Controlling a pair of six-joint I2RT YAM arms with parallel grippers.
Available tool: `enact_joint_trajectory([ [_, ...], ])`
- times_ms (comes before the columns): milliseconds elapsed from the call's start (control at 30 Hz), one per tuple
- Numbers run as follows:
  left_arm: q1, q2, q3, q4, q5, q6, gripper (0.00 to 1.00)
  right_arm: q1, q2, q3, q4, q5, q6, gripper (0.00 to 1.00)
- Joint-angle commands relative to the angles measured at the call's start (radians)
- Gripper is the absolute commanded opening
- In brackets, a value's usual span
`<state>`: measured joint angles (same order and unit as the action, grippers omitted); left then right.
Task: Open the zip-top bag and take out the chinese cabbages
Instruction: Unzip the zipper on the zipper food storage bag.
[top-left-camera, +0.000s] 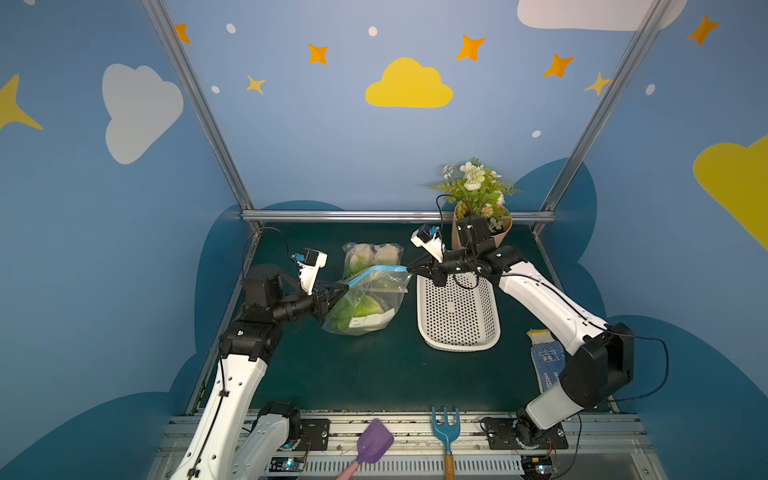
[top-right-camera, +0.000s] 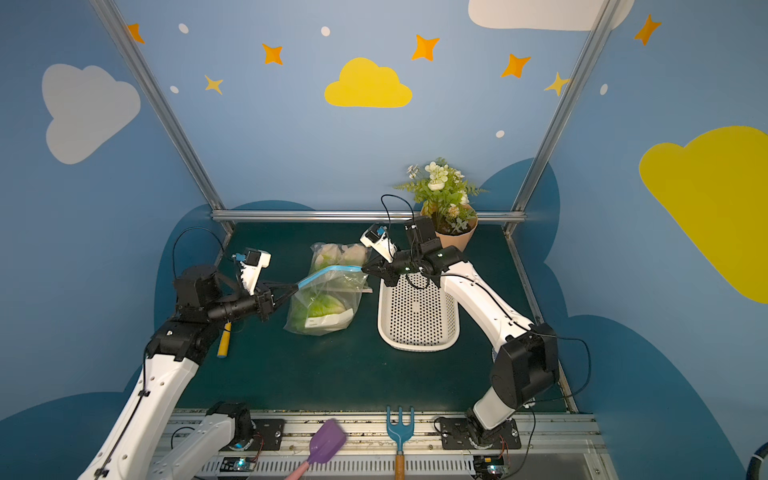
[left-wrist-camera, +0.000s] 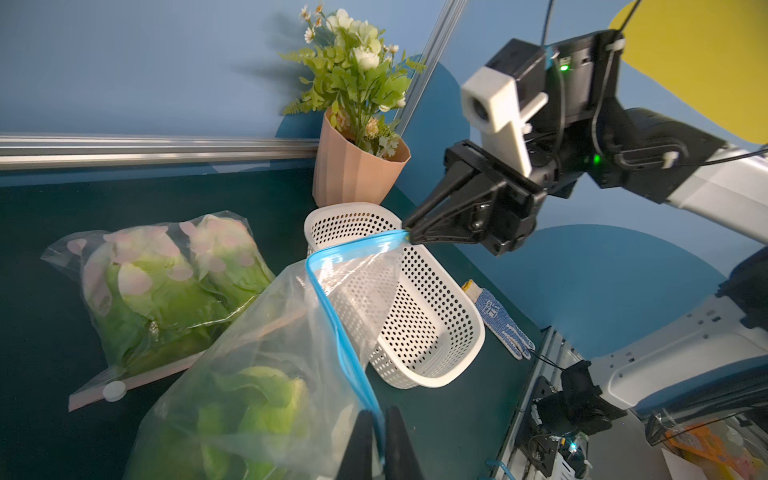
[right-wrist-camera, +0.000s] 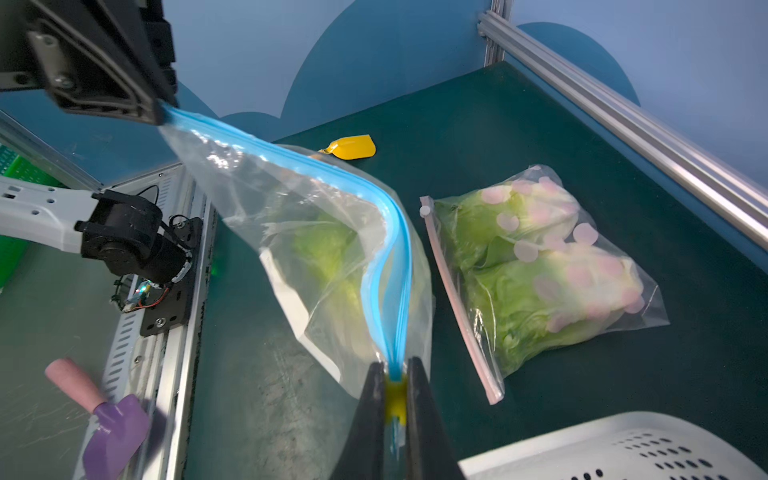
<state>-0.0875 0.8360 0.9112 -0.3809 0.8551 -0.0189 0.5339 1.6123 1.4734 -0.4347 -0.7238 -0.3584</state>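
Observation:
A clear zip-top bag (top-left-camera: 365, 305) with a blue zip strip (top-left-camera: 374, 272) hangs stretched between both grippers above the green mat. Green chinese cabbages (left-wrist-camera: 249, 415) show through its film, as in the right wrist view (right-wrist-camera: 328, 253). My left gripper (left-wrist-camera: 378, 415) is shut on the left end of the strip (top-left-camera: 347, 286). My right gripper (right-wrist-camera: 392, 365) is shut on the yellow slider (right-wrist-camera: 395, 395) at the other end (top-left-camera: 409, 268). The strip bends in the middle. In both top views the bag's bottom rests on the mat (top-right-camera: 324, 303).
A second bag (top-left-camera: 372, 255) with pink dots, holding cabbages, lies behind. A white perforated basket (top-left-camera: 457, 316) stands right of the bags, a potted plant (top-left-camera: 478, 195) behind it. A glove (top-left-camera: 546, 361), purple trowel (top-left-camera: 372, 444), blue rake (top-left-camera: 445, 432) and yellow-handled tool (top-right-camera: 224, 338) lie around.

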Motion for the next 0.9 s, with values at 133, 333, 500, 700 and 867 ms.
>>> enact_joint_trajectory([
  [133, -0.049, -0.151, -0.086, 0.042, -0.022, -0.097, 0.12, 0.025, 0.099, 0.102, 0.179, -0.007, 0.045, 0.00],
  [333, -0.102, -0.141, -0.108, 0.044, -0.024, -0.123, 0.12, 0.047, 0.201, 0.185, 0.291, -0.021, 0.110, 0.00],
  [500, -0.153, -0.127, -0.143, 0.112, -0.052, -0.170, 0.12, 0.052, 0.242, 0.220, 0.371, -0.029, 0.127, 0.00],
  [700, -0.235, -0.110, -0.175, 0.238, -0.071, -0.244, 0.19, 0.052, 0.264, 0.235, 0.452, -0.038, 0.132, 0.00],
  [867, -0.334, -0.086, -0.151, 0.242, -0.103, -0.234, 0.26, 0.052, 0.289, 0.258, 0.461, -0.064, 0.129, 0.00],
])
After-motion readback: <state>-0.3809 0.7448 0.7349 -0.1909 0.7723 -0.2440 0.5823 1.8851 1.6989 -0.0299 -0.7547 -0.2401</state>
